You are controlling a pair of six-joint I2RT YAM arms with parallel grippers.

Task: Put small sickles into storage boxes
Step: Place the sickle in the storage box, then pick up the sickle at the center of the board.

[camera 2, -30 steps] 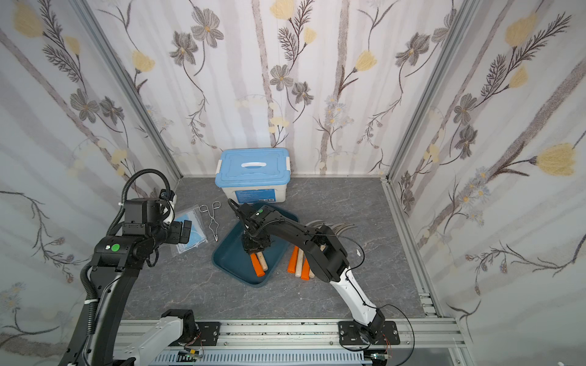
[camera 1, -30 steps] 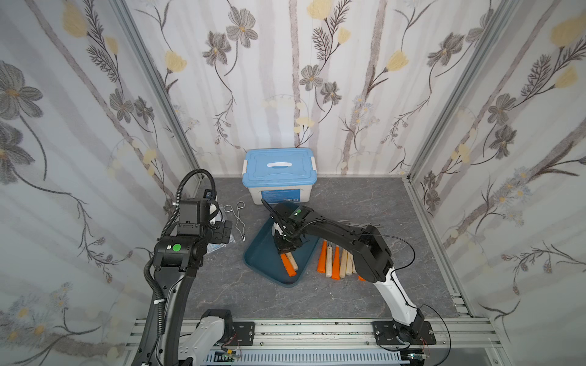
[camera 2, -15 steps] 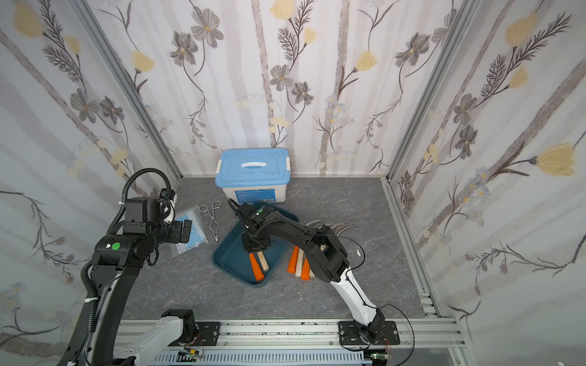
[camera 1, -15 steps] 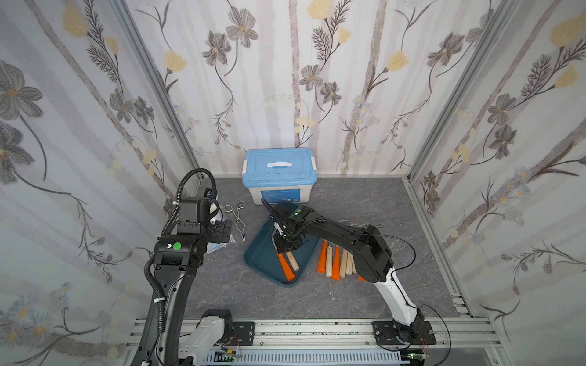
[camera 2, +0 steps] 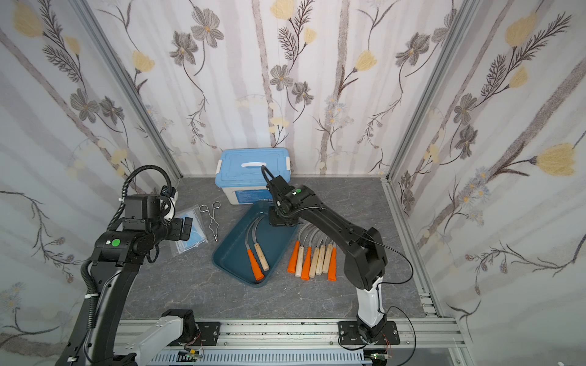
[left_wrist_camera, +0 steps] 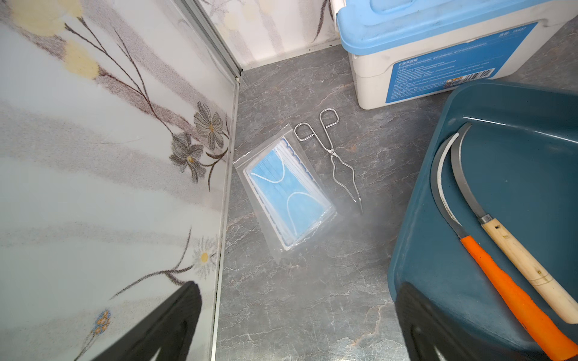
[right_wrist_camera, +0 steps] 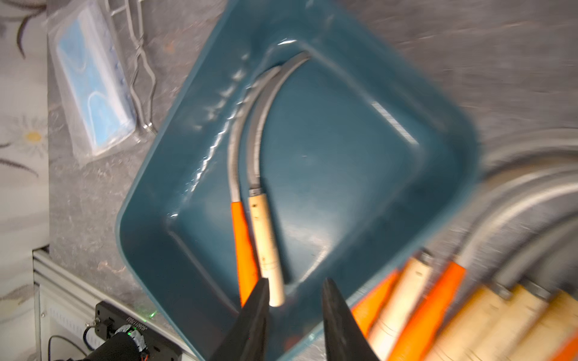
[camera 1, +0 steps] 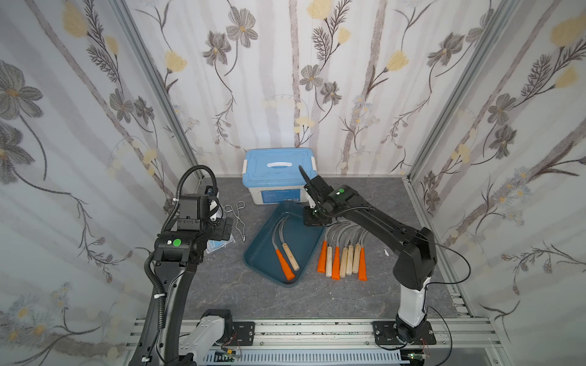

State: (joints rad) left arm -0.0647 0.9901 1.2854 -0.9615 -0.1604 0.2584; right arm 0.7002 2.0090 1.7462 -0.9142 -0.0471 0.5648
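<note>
Two small sickles [camera 1: 282, 263] (one orange-handled, one wooden-handled) lie side by side inside the teal storage box [camera 1: 257, 256]. Seven more sickles [camera 1: 342, 261] lie in a row on the tabletop [camera 1: 253, 301] just beside it. The right pincer [right_wrist_camera: 295, 286] hovers over the box, slightly parted, holding nothing. The left pincer [left_wrist_camera: 297, 290] is spread wide, also holding nothing. The blue label [left_wrist_camera: 453, 72] on the white lidded box [camera 1: 279, 193] shows a barcode, and its print is too small to read.

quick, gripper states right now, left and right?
Left gripper: open, holding nothing.
Right gripper: open, jaws a little apart, holding nothing.
</note>
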